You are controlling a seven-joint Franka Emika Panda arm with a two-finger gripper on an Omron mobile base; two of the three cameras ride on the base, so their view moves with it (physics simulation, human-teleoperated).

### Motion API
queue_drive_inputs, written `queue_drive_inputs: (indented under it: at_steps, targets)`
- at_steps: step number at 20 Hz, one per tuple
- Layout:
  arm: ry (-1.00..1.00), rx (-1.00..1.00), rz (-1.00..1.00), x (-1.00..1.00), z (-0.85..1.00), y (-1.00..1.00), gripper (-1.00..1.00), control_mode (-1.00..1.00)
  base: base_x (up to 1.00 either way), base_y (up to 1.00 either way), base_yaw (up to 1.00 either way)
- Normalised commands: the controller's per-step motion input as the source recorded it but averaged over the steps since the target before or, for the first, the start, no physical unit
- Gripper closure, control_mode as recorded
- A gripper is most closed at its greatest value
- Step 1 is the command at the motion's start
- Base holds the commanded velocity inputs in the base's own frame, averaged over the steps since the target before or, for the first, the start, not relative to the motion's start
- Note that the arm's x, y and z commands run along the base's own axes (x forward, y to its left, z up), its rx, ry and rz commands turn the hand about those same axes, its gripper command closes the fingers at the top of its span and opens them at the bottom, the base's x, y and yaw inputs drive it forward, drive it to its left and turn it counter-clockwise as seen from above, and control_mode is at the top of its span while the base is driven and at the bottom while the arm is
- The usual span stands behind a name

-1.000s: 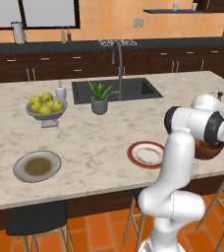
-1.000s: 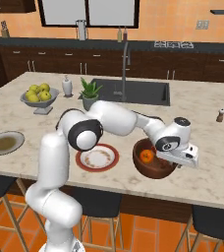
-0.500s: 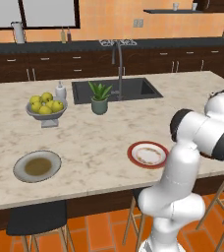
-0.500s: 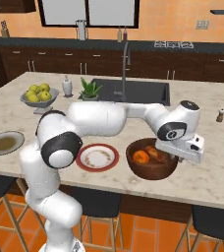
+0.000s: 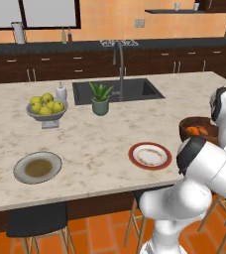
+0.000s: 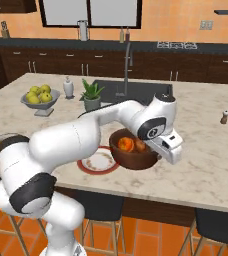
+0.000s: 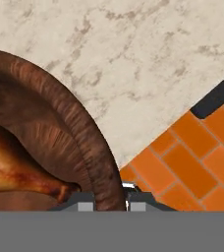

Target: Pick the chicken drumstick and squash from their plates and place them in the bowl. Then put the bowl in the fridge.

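Bowl [image 5: 198,130] holding squash [image 5: 196,131], near white plate [image 5: 149,156].

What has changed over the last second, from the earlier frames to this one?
The gripper, shut on the rim of the bowl, has lifted it off the counter and is carrying it past the counter's edge, the squash and chicken drumstick still inside. The two plates, red-rimmed and grey-green, the fruit bowl and the potted plant stayed put.

The bowl [image 6: 134,149] has been carried leftward, toward the red-rimmed plate [image 6: 97,161].
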Motion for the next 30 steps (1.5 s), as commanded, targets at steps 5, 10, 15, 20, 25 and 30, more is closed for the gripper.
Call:
queue_drive_inputs:
  at_steps: [5, 10, 15, 20, 25, 30]
  targets:
    - [-0.11, 0.00, -0.36, -0.94, 0.11, 0.99, 1.00, -1.00, 0.00, 0.00, 0.00]
    - [0.06, -0.01, -0.22, -0.58, 0.11, 1.00, 1.00, -1.00, 0.00, 0.00, 0.00]
    - [0.06, 0.00, -0.05, -0.55, 0.26, 1.00, 1.00, -1.00, 0.00, 0.00, 0.00]
    - [-0.01, 0.00, 0.00, -0.11, 0.00, 0.46, 1.00, -1.00, 0.00, 0.00, 0.00]
    - [0.00, 0.00, 0.00, 0.00, 0.00, 0.00, 1.00, 1.00, -0.09, 0.01, 0.00]
    - [0.00, 0.00, 0.00, 0.00, 0.00, 0.00, 1.00, 1.00, -0.74, -0.04, -0.12]
